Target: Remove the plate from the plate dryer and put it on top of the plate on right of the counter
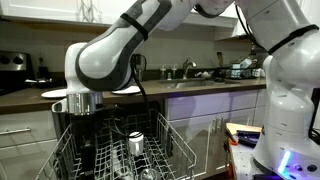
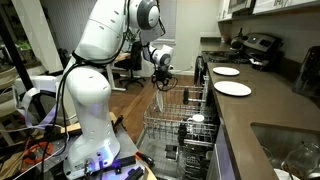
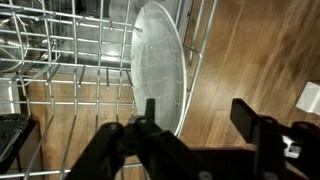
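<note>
Wood floor (image 3: 255, 60) behind edge-standing plate (image 3: 158, 62)

In the wrist view one finger (image 3: 148, 115) of the gripper (image 3: 195, 108) covers the lower rim of the plate (image 3: 160, 60), and the rack (image 3: 75, 40) runs off the top and left edges. In one exterior view the rack's base is cut off below. In an exterior view the gripper (image 2: 163, 82) is too small to read its jaws.

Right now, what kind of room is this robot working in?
Most likely a home kitchen: a long dark brown counter, a steel sink set into it, and a pulled-out silver wire plate dryer holding a round pale plate.
</note>
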{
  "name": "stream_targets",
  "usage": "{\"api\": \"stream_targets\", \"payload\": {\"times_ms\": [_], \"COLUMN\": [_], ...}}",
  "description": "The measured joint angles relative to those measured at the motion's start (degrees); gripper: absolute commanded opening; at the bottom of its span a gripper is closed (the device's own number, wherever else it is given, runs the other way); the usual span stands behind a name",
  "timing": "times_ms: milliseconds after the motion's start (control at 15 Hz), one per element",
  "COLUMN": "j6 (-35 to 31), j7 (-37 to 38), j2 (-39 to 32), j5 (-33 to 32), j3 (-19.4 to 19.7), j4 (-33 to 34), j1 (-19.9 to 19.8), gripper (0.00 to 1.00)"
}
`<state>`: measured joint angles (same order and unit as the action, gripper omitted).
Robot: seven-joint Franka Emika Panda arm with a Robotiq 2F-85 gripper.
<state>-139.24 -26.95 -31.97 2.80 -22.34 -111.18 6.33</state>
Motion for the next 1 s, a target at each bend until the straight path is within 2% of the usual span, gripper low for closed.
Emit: {"api": "stream_targets", "payload": {"times_ms": [533,600,667,1000], "j6": [-0.01,-0.01,-0.01,0.0], "j7": [-0.02,-0.02,-0.01,-0.02], "j2": [-3.31,-3.72,-4.14,-5.65], "j5": [0.0,0.0,0.0,-0.03], "j3": [-0.02,-0.02,-0.02,-0.01], "j4": [1.62,1.89,2.19,3.12], "j1": [0.3,0.37,0.45,0.68], "gripper": [0.99,0.75,0.74,0.42]}}
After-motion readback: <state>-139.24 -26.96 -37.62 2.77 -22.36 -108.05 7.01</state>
